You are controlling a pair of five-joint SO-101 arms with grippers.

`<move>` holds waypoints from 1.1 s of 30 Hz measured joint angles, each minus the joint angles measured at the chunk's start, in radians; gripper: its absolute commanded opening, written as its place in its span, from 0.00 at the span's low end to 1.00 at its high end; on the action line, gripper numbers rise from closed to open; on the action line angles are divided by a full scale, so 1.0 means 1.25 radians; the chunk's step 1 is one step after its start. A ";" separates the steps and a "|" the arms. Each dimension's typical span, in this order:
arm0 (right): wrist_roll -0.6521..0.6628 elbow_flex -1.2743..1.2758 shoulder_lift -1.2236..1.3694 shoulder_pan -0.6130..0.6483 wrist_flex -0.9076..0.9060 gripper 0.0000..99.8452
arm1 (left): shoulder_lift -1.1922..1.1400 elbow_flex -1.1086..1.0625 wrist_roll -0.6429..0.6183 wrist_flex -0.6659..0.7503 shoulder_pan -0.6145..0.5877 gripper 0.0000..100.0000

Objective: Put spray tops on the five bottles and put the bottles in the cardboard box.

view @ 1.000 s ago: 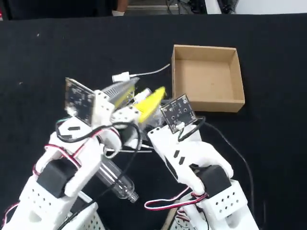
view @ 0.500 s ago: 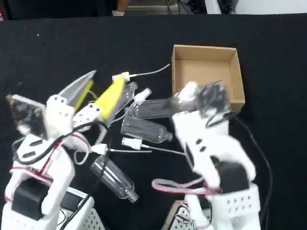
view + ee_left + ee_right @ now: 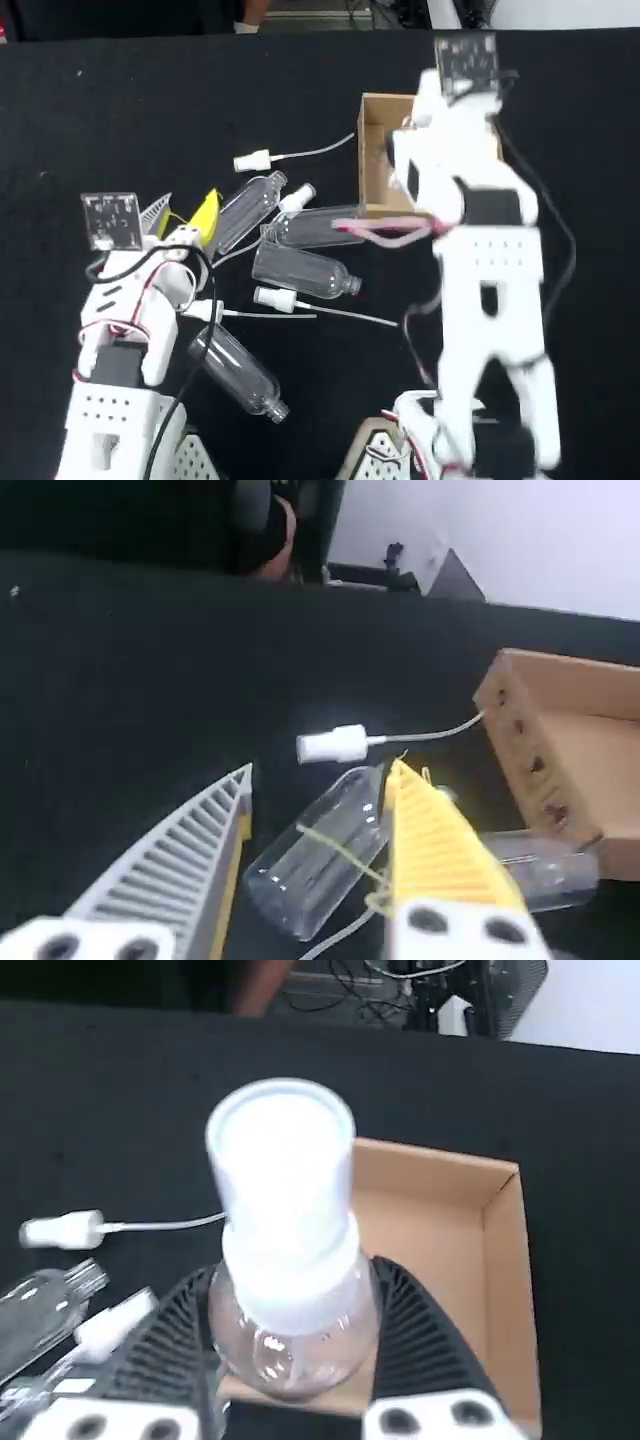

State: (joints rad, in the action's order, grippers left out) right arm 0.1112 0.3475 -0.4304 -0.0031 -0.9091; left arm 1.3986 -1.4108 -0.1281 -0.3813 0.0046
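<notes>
The right hand [image 3: 292, 1278] grips a bottle [image 3: 285, 1338] just under its top [image 3: 282, 1175]; it looks light and slippery. The left hand [image 3: 322, 772] is part open, holding nothing.

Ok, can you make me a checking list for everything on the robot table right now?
Surface: black table, flat and dark all over.
Job's things: brown cardboard box. Four clear plastic bottles lie on their sides beside it. A fifth clear bottle with a white spray top is held at the box. Four loose white spray tops with thin tubes lie among the bottles.
Clutter: nothing seen.
Grippers: left gripper, jaws open above a lying bottle. Right gripper, jaws shut on the capped bottle.
Cables: red, white and black wires run along the arms.
Surroundings: white wall behind the table.
</notes>
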 measured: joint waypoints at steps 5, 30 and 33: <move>0.000 -0.087 0.209 -0.014 0.118 0.01 | 0.000 -0.145 -0.029 0.156 -0.009 0.21; -0.125 -0.230 0.628 -0.016 0.444 0.01 | 0.000 -0.207 -0.048 0.242 -0.009 0.21; -0.125 -0.254 0.665 -0.016 0.444 0.01 | 0.000 -0.211 -0.048 0.247 -0.009 0.21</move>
State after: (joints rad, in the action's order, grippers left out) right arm -0.0453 0.0299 0.4012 -0.0230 -0.3537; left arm 1.3986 -1.6747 -0.1880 -0.0729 -0.0061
